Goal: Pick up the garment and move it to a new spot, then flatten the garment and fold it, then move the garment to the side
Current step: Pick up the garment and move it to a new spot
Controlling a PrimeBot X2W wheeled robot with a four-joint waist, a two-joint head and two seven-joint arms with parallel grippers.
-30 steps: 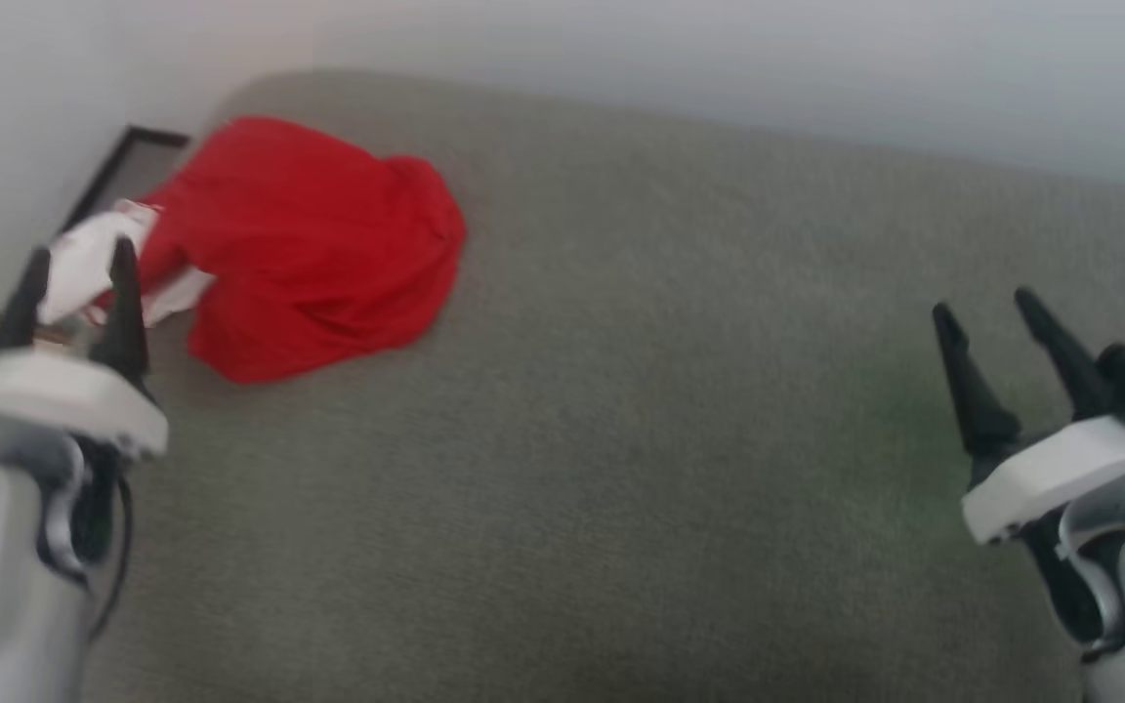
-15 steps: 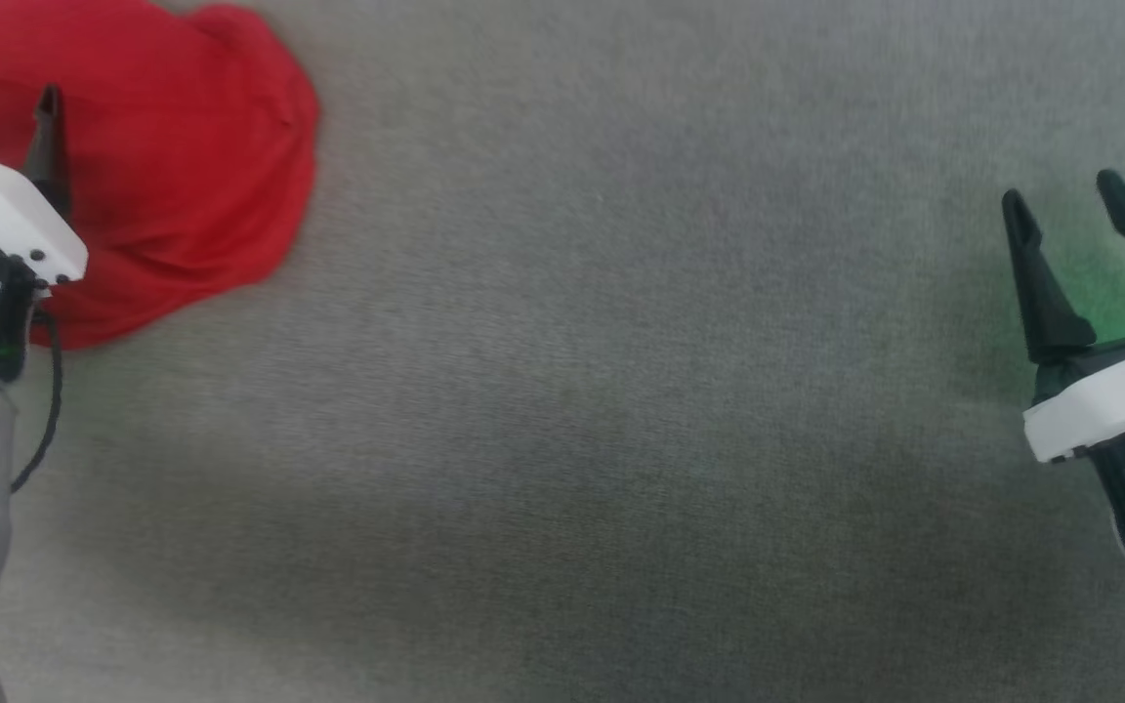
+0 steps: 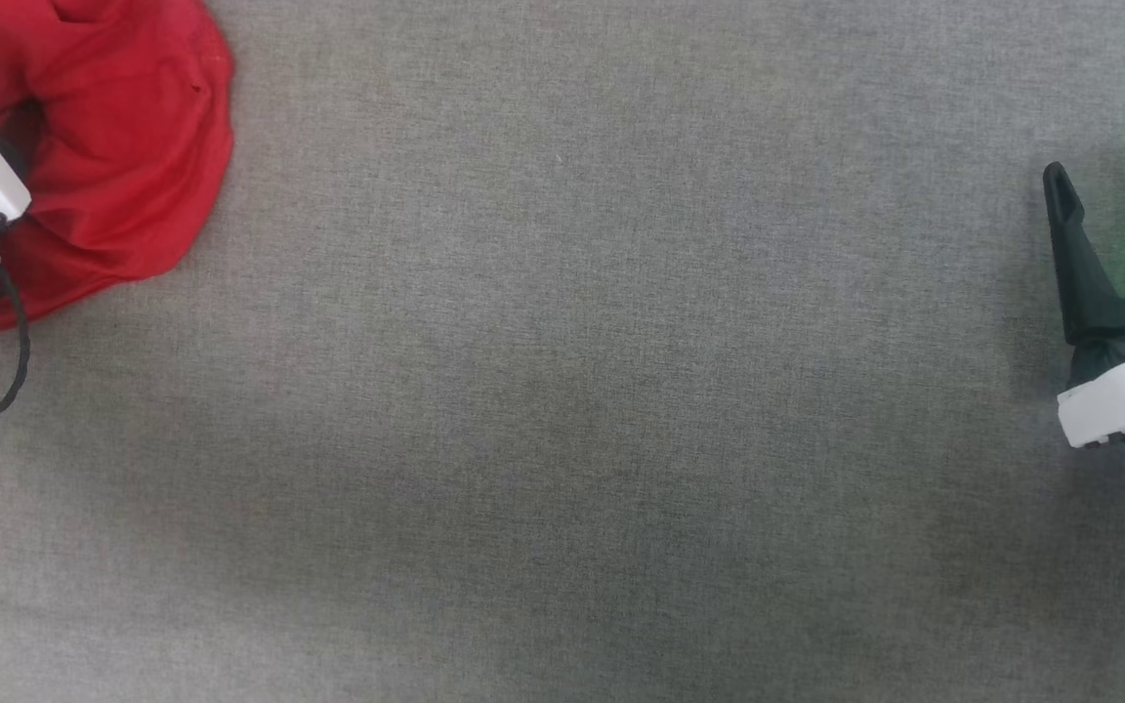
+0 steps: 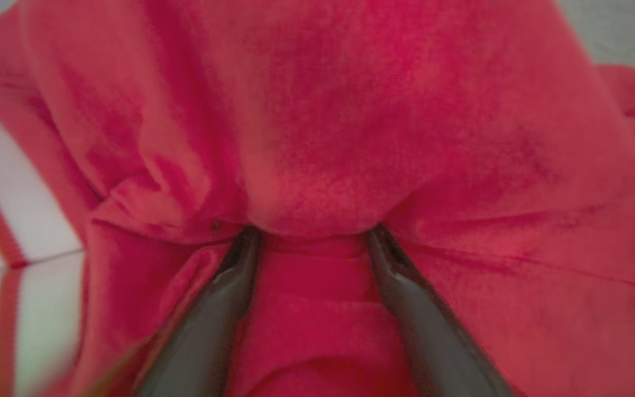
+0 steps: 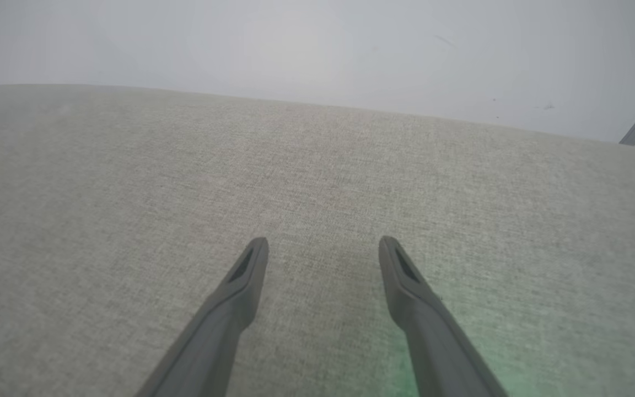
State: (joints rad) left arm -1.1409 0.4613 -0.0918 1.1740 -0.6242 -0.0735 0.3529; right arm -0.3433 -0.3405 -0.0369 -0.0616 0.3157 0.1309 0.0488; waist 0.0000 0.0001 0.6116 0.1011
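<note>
The left gripper point(image 4: 312, 231) pressed wide-open, empty fingers point(image 4: 213, 314) into the red jersey T-shirt point(image 4: 361, 121); closing on a thick fold should lift it securely.

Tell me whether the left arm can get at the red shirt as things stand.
Probably yes. The left tool is open, with both fingertips pressed into a fold of the red shirt and nothing else in the way. It has not yet closed on the cloth.

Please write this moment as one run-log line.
left hand: open, pressed into red jersey | right hand: open, above grey fabric surface | jersey: crumpled, not yet gripped
</note>
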